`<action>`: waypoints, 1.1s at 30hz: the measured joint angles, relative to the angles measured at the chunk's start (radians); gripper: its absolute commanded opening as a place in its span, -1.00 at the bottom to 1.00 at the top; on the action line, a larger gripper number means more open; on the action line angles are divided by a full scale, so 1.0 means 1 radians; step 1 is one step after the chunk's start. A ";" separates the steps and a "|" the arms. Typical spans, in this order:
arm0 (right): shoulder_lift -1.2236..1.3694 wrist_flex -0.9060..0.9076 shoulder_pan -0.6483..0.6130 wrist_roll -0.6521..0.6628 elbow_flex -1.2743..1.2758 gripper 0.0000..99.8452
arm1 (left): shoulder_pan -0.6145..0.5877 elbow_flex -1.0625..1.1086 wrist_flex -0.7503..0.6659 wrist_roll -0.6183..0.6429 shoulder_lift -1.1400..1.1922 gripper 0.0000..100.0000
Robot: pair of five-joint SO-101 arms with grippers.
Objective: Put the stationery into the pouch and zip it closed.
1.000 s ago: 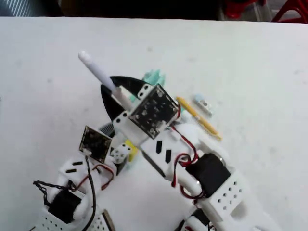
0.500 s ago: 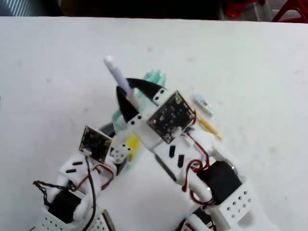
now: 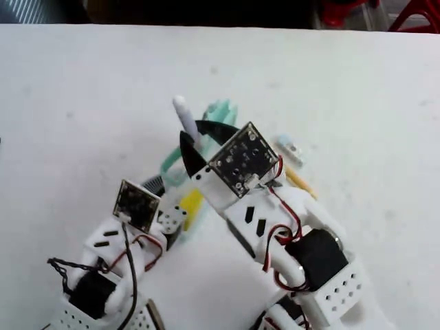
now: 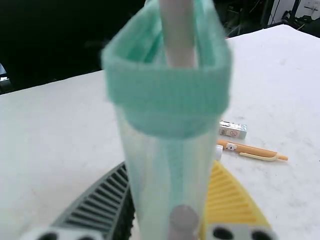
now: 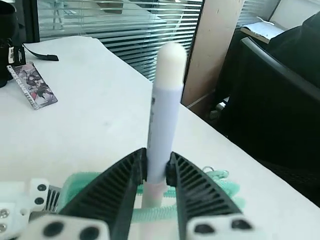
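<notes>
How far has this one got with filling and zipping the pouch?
Done: nothing is fully packed yet. In hand: the left gripper holds the green pouch open-mouthed, and the right gripper, jaws shut on the white pen, has its lower end in the mouth. Left: the orange pen and the small box lie on the table, and the pouch is unzipped.

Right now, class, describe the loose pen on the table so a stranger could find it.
On the white table, find the green pouch held upright with a white marker poking from it. Two loose things lie beside it: the pen is the long orange one, not the short pale box.
</notes>
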 measured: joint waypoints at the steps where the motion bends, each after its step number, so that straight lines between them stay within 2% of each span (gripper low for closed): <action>1: 0.000 0.008 0.000 0.000 0.000 -0.69 | 0.000 0.000 0.000 0.000 0.000 -0.65; 4: 0.000 0.023 0.002 0.000 0.000 -0.53 | 0.000 0.000 0.000 0.000 0.000 -0.65; 10: 0.000 0.023 0.002 0.000 0.000 -0.62 | 0.000 0.000 0.000 0.000 0.000 -0.65; 20: 0.000 0.025 0.002 0.000 -0.002 -0.63 | 0.000 0.005 0.000 0.000 0.000 -0.65; 28: 0.000 0.081 0.152 0.000 -0.120 -0.63 | 0.000 0.005 0.000 0.000 0.000 -0.65; 33: 0.041 0.104 0.331 0.000 -0.130 -0.63 | 0.000 0.005 0.000 0.000 0.000 -0.65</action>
